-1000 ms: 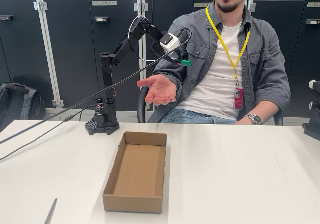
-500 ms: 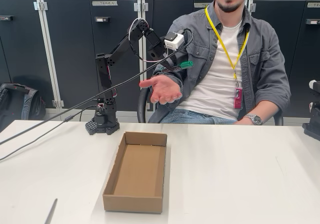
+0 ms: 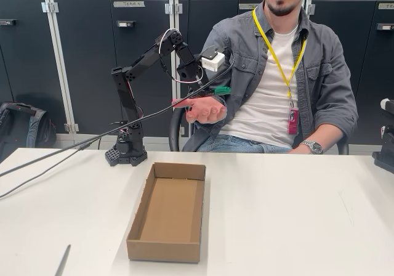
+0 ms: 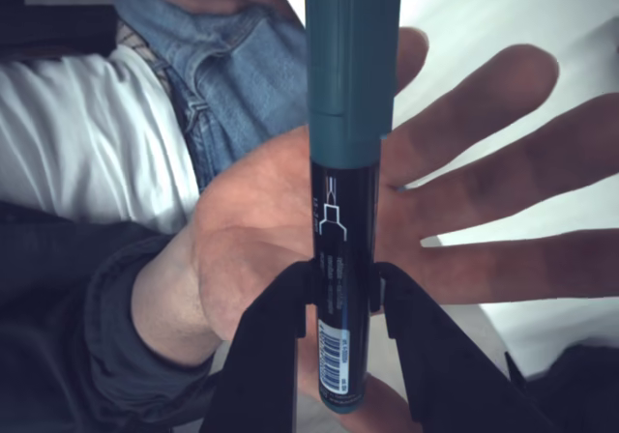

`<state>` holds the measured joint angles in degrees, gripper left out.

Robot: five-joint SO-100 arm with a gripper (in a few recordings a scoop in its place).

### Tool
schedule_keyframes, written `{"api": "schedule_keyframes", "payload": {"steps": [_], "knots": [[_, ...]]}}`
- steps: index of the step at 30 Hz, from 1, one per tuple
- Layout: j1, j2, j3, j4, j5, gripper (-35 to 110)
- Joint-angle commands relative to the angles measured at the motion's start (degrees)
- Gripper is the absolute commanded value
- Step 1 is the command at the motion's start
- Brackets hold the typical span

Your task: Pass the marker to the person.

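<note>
The marker (image 4: 343,249) has a dark labelled barrel and a green cap (image 4: 353,56). My gripper (image 4: 343,283) is shut on the barrel, one black finger on each side. Just beneath it lies the person's open palm (image 4: 242,249), fingers spread to the right. In the fixed view the gripper (image 3: 208,93) holds the marker (image 3: 220,90) roughly level, right above the person's outstretched hand (image 3: 203,111). The person (image 3: 283,85) sits behind the table. I cannot tell whether the marker touches the palm.
An open cardboard box (image 3: 166,211) lies on the white table (image 3: 289,214), in front of the arm's base (image 3: 126,154). A thin grey stick (image 3: 63,260) lies at the front left corner. Cables (image 3: 55,159) cross the left side. Dark equipment (image 3: 386,146) stands at the right edge.
The arm has folded down and carried the marker lower and slightly left, from above the person's hand to just over the palm. The hand has stayed almost in place.
</note>
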<state>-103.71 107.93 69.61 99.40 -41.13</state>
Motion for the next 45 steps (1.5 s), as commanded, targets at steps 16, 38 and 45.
{"api": "schedule_keyframes", "payload": {"steps": [16, 38, 45], "knots": [[0.5, 8.3, 10.7, -5.9, 7.5, -5], [0.9, 11.0, 15.0, -7.6, 10.7, 30], [0.9, 11.2, 15.4, -8.2, 11.3, 34]]}}
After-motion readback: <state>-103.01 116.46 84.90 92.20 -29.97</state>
